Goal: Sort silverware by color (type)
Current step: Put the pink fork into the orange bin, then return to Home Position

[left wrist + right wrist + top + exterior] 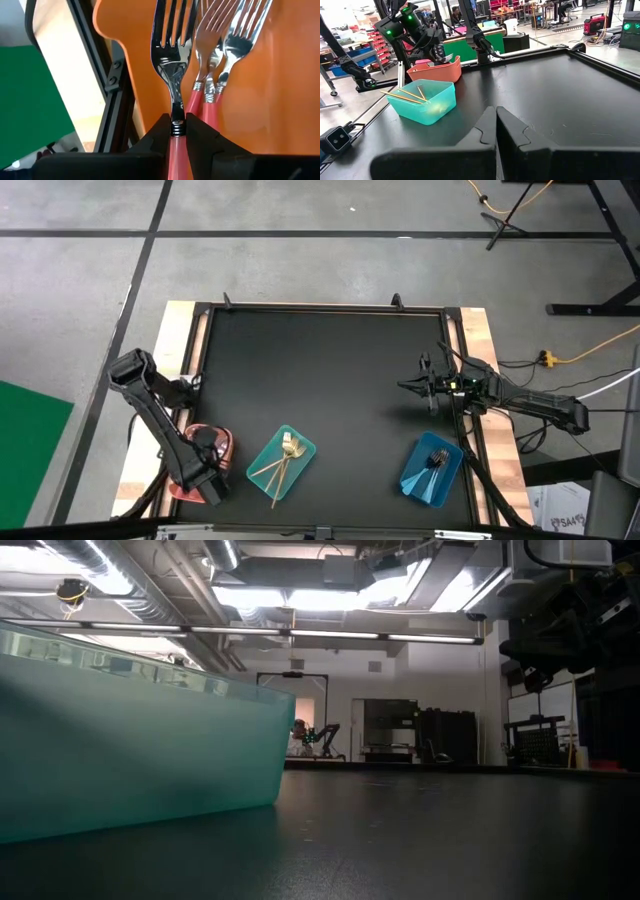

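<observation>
My left gripper (205,448) hangs over the orange-pink tray (226,448) at the table's near left and is shut on a pink-handled fork (172,55). At least three more pink-handled pieces (216,75) lie bunched together on that tray's floor. Gold silverware (283,458) lies in the teal tray (300,452), with some handles sticking out over its near rim. Dark-looking forks (437,460) rest in the blue tray (425,480). My right gripper (408,385) is shut and holds nothing. It hovers over the mat at the table's right side. My left gripper pinches the fork between its two fingertips (159,131) at the silver collar (177,127), where the pink handle meets the neck. The fingers come down from above, and the fork runs along them, its handle passing back between them. The tines point away over the tray floor; whether they touch it I cannot tell.
The three trays sit in a row along the near edge. In the low view the teal tray's wall (130,740) fills the left side. The black mat (320,370) between the arms is bare. Raised frame rails (320,308) border the table. Cables trail off on the right.
</observation>
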{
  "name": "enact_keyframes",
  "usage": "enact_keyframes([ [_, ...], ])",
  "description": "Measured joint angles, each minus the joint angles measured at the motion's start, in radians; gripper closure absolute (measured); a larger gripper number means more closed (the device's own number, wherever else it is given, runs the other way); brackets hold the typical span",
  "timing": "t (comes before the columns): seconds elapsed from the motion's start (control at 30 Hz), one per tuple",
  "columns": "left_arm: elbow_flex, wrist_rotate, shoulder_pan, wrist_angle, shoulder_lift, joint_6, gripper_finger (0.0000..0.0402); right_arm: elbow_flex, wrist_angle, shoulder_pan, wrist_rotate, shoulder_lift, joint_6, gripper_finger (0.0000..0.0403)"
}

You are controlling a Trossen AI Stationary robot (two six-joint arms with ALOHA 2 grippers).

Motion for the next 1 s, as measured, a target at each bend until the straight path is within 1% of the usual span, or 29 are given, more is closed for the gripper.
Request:
enact_keyframes([
  [0.1,0.000,-0.009,0.000,0.007,0.000,0.003,0.0365,0.000,0.000,0.000,0.000,0.000,0.000,0.0403],
  [0.23,0.000,-0.091,-0.006,0.005,0.000,0.005,0.0362,0.000,0.000,0.000,0.000,0.000,0.000,0.0403],
  [0.3,0.000,-0.111,-0.009,0.004,0.000,0.005,0.0355,0.000,0.000,0.000,0.000,0.000,0.000,0.0403],
  [0.53,0.000,-0.110,-0.010,0.025,0.000,0.004,0.0310,0.000,0.000,0.000,0.000,0.000,0.000,0.0403],
  [0.7,0.000,-0.110,-0.010,0.045,0.000,-0.007,0.0293,0.000,0.000,0.000,0.000,0.000,0.000,0.0403],
  [0.83,0.005,-0.110,-0.008,0.044,0.000,-0.060,0.0294,0.000,0.000,0.000,0.000,0.000,0.000,0.0403],
  [1.0,0.047,-0.117,-0.002,0.018,0.001,-0.087,0.0318,0.000,0.000,0.000,0.000,0.000,0.000,0.0403],
])
